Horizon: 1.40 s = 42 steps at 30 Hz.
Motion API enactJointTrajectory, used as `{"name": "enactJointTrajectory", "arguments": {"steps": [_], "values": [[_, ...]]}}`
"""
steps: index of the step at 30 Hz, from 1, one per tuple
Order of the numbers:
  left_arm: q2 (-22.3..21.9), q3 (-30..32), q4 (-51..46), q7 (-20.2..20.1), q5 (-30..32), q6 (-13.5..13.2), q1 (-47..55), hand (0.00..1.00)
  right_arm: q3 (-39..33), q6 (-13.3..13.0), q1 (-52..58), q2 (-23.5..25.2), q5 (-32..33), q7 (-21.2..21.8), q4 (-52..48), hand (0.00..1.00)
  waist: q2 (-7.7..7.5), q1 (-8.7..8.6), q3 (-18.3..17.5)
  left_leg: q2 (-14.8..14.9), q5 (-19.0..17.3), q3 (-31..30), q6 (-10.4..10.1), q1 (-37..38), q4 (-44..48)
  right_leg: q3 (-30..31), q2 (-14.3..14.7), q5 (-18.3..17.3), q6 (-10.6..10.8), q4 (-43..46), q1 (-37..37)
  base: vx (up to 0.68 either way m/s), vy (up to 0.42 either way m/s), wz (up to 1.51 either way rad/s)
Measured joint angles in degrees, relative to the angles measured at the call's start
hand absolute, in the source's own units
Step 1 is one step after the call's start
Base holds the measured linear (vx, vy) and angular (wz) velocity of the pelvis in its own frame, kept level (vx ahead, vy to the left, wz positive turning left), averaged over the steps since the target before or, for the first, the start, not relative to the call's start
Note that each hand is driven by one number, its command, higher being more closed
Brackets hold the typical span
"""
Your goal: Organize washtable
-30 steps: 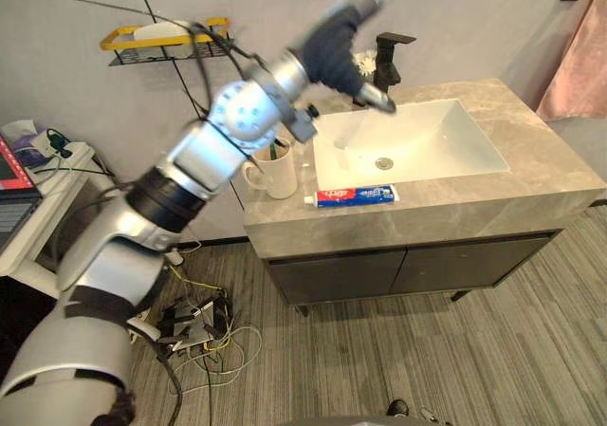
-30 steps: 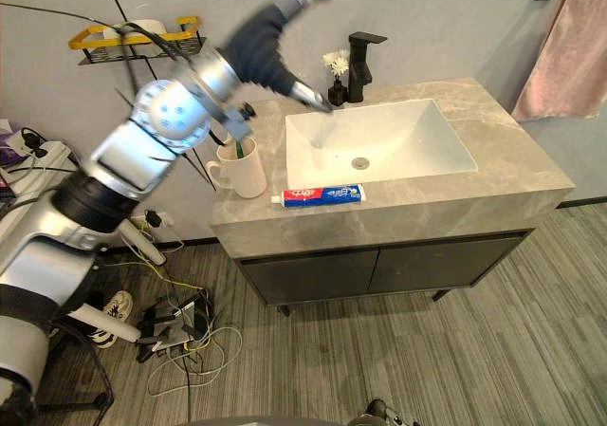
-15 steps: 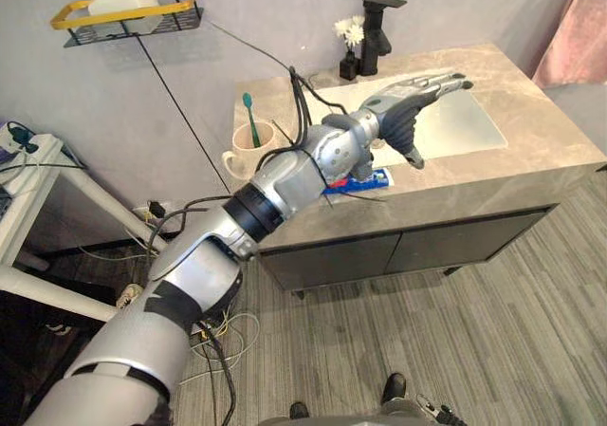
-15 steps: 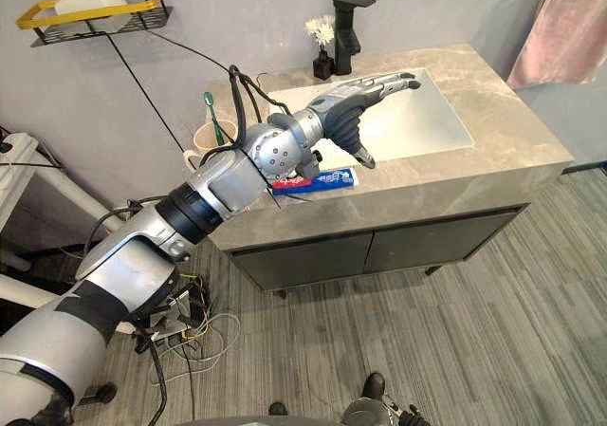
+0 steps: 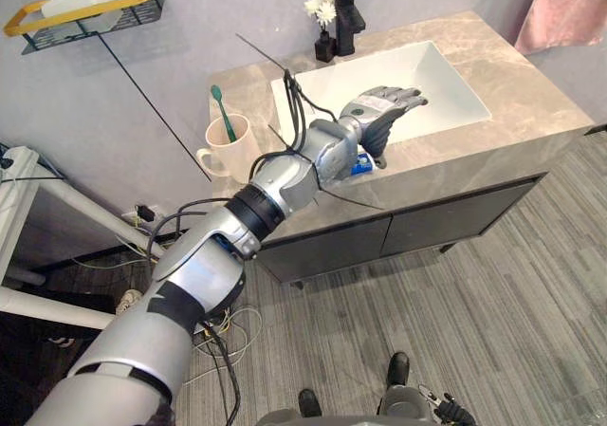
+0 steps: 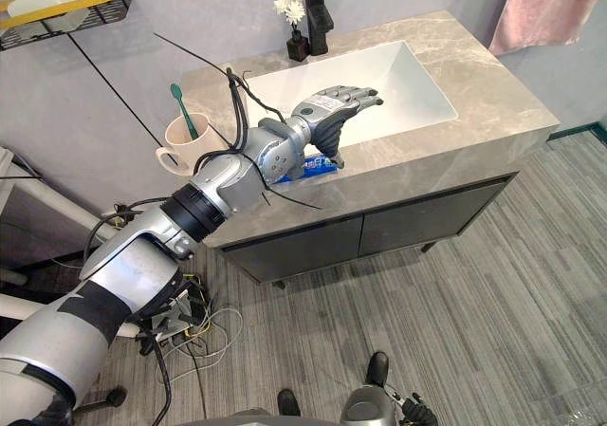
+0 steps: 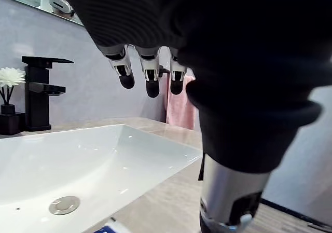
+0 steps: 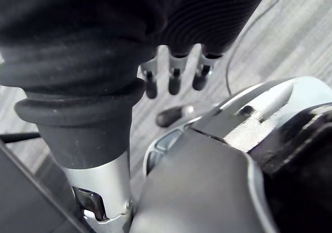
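Grey marble table (image 5: 531, 103): your left hand (image 5: 384, 103) hovers, fingers straight and holding nothing. The red-and-blue toothpaste tube (image 5: 361, 165) lies beneath its wrist, lengthwise along the front edge, so reach back and down.

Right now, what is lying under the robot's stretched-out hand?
A toothpaste tube lies on the counter in front of the sink, below the open left hand and its wrist. Just part of the tube shows; the arm covers the rest.
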Motion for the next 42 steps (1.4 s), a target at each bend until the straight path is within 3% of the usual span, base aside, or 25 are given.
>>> {"name": "enactJointTrajectory", "arguments": {"steps": [15, 42], "values": [[2.3, 0.6, 5.2, 0.0, 0.3, 0.2, 7.8, 0.0, -0.8, 0.1, 0.0, -0.5, 0.0, -0.9, -1.0, 0.0, 0.83, 0.04, 1.9, 0.1, 0.0, -1.2, -0.1, 1.0, -0.1, -1.4, 0.1, -0.2, -0.1, -0.3, 1.6, -0.01, 0.001, 0.02], [9.2, 0.7, 5.9, 0.0, -2.5, -0.7, 5.4, 0.0, -2.3, 0.1, 0.3, -0.3, 0.0, -0.8, -0.5, 0.0, 0.91, 0.21, 2.1, -0.1, 0.0, -1.6, -0.1, 0.5, -0.3, -2.3, -0.3, -0.3, 0.1, 0.0, 1.5, 0.0, 0.002, 0.01]]}}
